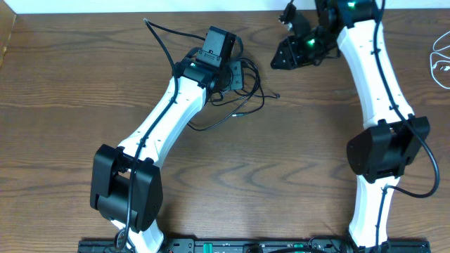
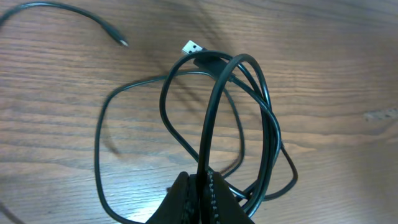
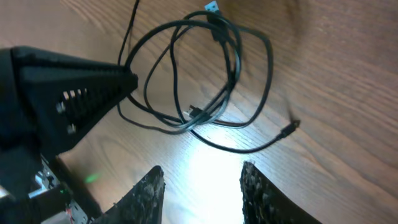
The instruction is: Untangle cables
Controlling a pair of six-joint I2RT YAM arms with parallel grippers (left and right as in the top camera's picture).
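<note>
The black cable [image 1: 242, 98] hangs in a loose tangle of loops above the wooden table, left of centre at the back. My left gripper [image 1: 236, 74] is over it, shut on one strand [image 2: 208, 134] that rises between its jaws [image 2: 202, 183]. The flat plug [image 2: 191, 47] and the small plug [image 2: 121, 42] hang free above the wood. My right gripper [image 1: 275, 62] hovers to the right of the tangle, open, with nothing between its fingers [image 3: 202, 180]; the coil [image 3: 208, 68] lies ahead of it. The white cable [image 1: 438, 62] lies apart at the far right edge.
The left arm [image 1: 158, 123] crosses the table diagonally from the near left. The right arm [image 1: 376, 77] runs along the right side. In the right wrist view, the left gripper's black body [image 3: 68, 93] sits close on the left.
</note>
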